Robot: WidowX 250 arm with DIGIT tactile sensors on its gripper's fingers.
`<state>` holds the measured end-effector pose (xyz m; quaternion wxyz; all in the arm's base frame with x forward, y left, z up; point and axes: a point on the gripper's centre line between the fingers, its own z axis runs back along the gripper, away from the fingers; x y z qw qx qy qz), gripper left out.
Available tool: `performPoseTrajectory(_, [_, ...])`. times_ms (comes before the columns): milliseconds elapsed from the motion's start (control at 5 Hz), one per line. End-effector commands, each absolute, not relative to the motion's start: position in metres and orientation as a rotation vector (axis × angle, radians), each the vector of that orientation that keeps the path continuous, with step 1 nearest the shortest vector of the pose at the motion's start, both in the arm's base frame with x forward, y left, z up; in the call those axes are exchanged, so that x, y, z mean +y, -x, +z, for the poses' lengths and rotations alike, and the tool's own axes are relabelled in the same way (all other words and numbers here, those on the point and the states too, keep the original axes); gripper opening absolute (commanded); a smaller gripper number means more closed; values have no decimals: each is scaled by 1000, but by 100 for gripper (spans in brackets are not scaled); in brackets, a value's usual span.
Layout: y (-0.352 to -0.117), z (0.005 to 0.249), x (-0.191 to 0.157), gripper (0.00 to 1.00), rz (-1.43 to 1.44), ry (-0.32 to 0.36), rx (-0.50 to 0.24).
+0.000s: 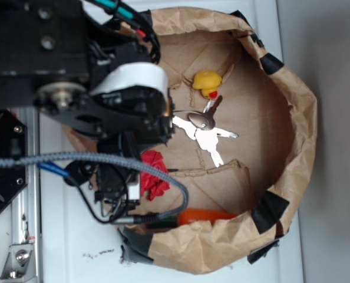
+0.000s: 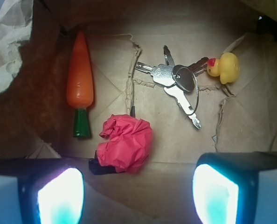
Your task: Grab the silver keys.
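Keys lie fanned flat on the paper bag floor, just beside the duck. My pincer hangs wide open, empty, above them. I fear pinching the duck or crumpled red paper, or sliding off flat metal.

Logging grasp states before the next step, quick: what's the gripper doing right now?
Gripper: open, holding nothing; its two fingers stand wide apart above the bag floor, short of the silver keys.
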<state>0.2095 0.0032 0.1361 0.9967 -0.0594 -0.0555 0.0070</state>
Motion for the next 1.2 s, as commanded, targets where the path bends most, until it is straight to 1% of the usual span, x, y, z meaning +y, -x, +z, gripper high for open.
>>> performPoseTrajectory(0, [-250,138,17,100,39,165,-76])
performPoseTrajectory(200, [-275,124,33,100,121,119,-89])
performPoseTrajectory(400, [-280,114,43,100,142,106,-89])
performPoseTrajectory(600, [-267,114,50,100,127,117,-95])
performPoseTrajectory(800, [-258,110,61,100,122,95,-99])
performPoseTrajectory(1000, [-252,113,65,100,112,108,-109])
